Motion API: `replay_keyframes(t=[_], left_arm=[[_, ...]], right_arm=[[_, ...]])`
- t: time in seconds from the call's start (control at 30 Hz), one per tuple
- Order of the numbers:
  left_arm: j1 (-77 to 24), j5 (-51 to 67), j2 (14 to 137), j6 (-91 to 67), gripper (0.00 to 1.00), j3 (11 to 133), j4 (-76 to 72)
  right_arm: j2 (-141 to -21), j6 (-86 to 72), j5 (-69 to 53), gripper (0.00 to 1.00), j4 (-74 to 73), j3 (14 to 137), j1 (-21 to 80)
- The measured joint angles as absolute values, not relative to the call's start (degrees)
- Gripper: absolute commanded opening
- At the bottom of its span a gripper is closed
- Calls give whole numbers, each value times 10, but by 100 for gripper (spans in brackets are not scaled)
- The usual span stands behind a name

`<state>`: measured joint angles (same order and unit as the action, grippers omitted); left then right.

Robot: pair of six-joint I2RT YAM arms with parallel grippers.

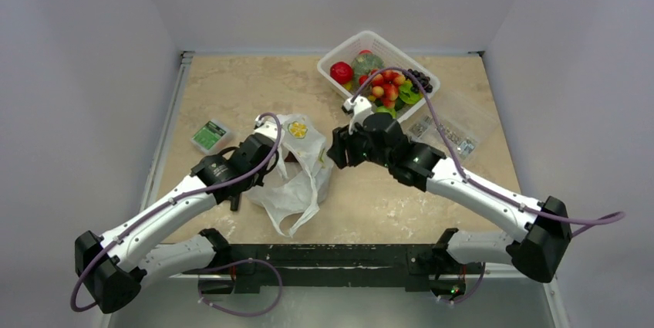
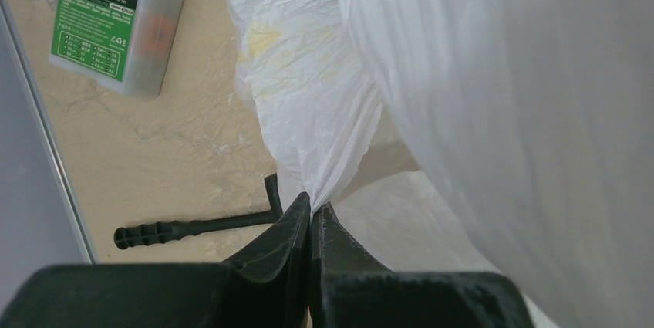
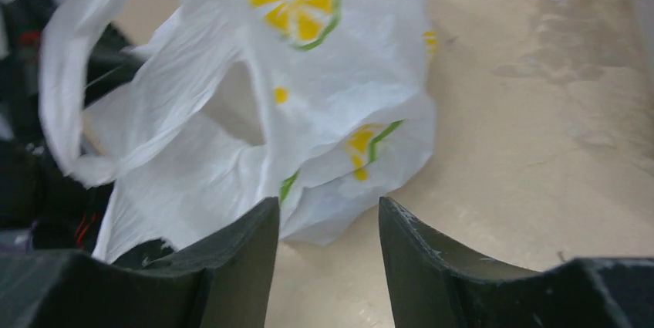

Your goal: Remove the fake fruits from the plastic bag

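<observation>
Left gripper [image 2: 310, 216] clenched on a gathered fold of the bag [image 2: 478, 96], jaws pressed together with film pinched at the tips. The rest of the bag billows up and to the right in the left wrist view. Right gripper [image 3: 328, 216] released, jaws spread, nothing between them. It is high over the table [image 3: 540, 112], just beside the bag's bulged, lemon-printed end; cannot tell if they touch. Loop handle hangs open on the left in the right wrist view.

From the top, the bag lies crumpled mid-table between the two grippers; its inside is hidden. Fruits [image 1: 385, 85] sit in the white basket [image 1: 339, 54] at the back: red round one, berry bunch, dark grapes, well apart from the bag. Green-labelled box [image 1: 209, 135] left of the bag.
</observation>
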<state>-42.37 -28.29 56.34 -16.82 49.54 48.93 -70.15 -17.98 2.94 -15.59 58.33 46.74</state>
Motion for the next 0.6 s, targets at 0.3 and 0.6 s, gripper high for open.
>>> replay_keyframes(t=[0.3, 0.6], left_arm=[[-424, -277, 565, -168, 0, 497, 489], [-424, -277, 549, -168, 0, 497, 489]], right_arm=[[-769, -191, 5, 34, -65, 573, 599], [-930, -181, 58, 34, -22, 624, 616]])
